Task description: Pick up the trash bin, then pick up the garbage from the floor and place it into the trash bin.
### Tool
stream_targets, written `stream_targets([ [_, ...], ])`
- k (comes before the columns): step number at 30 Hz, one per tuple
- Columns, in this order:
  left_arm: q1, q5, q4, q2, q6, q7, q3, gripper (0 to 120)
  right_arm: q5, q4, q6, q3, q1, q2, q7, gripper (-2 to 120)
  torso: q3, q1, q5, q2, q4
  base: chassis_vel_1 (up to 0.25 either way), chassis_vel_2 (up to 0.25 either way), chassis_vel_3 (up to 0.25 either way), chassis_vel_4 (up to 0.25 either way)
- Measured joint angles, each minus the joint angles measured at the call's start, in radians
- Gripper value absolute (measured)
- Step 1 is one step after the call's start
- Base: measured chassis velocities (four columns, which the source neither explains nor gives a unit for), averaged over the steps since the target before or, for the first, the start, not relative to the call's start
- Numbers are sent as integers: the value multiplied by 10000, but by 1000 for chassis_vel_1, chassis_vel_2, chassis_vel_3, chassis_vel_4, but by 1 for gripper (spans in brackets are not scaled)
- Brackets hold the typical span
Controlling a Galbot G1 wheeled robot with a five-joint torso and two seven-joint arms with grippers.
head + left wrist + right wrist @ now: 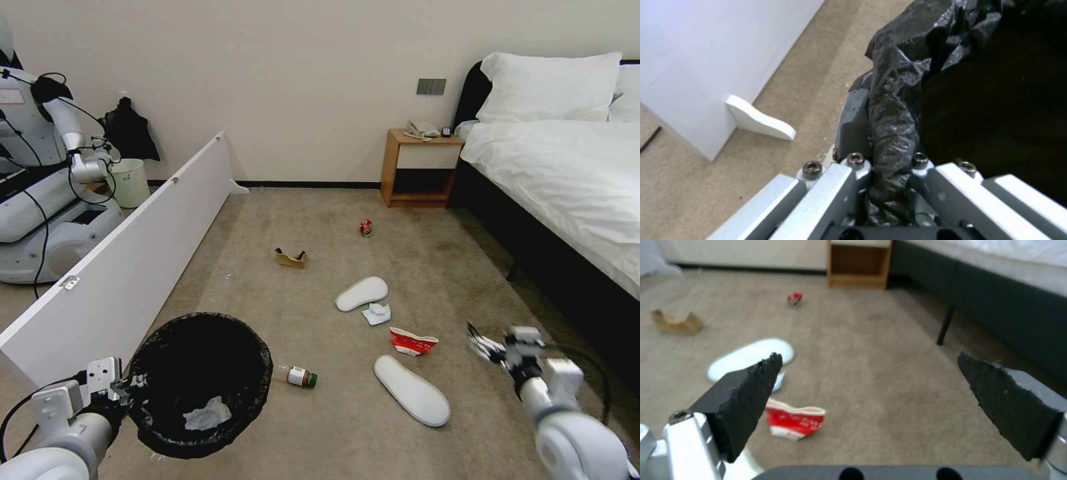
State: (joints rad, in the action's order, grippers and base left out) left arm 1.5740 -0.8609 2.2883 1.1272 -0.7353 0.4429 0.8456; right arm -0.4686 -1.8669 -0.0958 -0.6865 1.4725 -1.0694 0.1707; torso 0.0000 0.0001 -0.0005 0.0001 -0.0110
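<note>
Left pincer (123, 390) sits lowest and closest in my head view, pinched on the left rim of the trash bin (200, 383). My left wrist view confirms it: the black liner (893, 133) is bunched between the two fingers, pressed together on the rim. Bin is held off the carpet (320, 433), mouth up and tipped slightly toward me. One white crumpled scrap (208, 415) lies inside on the liner.

Right pincer (483, 348) hangs above the carpet, jaws spread wide, nothing between the pads (751, 400).

Garbage relative to the right pincer:
- Red-white carton (794, 422), crushed, on the carpet just ahead of it and toward the left pincer's side.
- Near slipper (411, 390), sole up, between the two pincers, closer to the right one.
- Tissue (377, 313) beyond the carton, touching or nearly touching the far slipper (361, 293); I cannot tell which.
- Bottle (300, 377) with green cap, on its side, just beside the bin and well apart from the right pincer.
- Torn cardboard (291, 257) and red can (365, 228) farther out, well ahead of both pincers.

Bed (567, 173) runs along the right pincer's outer side. White board (127, 267) stands on edge past the left pincer.
</note>
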Motion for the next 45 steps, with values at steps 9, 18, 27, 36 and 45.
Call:
stream_targets([
  [9, -23, -152, -516, 77, 0, -76, 635, 2, 685, 455, 1230, -521, 1024, -1102, -754, 100, 0, 0, 3, 0, -1, 0, 0, 0, 0],
  [18, -51, -521, -839, 114, 0, -119, 1297, 2, 845, 641, 1528, -383, 1268, -1204, -1192, 100, 0, 0, 4, -2, -1, 0, 0, 0, 0],
  [27, 5, -727, -888, 89, 0, -148, 1539, 2, 813, 818, 1553, -280, 1242, -1221, -1293, 100, 0, 0, 5, -2, -2, -4, 3, 6, -3],
  [36, -20, -770, -891, 96, 0, -155, 1532, 2, 720, 936, 1583, -276, 1172, -1163, -1326, 100, 1, 0, 5, -2, -3, -80, 64, 71, -71],
  [45, -35, -796, -895, 94, 0, -157, 1523, 2, 678, 1036, 1606, -235, 1134, -1134, -1368, 100, 1, 0, 5, -2, -2, -73, 70, 61, -63],
])
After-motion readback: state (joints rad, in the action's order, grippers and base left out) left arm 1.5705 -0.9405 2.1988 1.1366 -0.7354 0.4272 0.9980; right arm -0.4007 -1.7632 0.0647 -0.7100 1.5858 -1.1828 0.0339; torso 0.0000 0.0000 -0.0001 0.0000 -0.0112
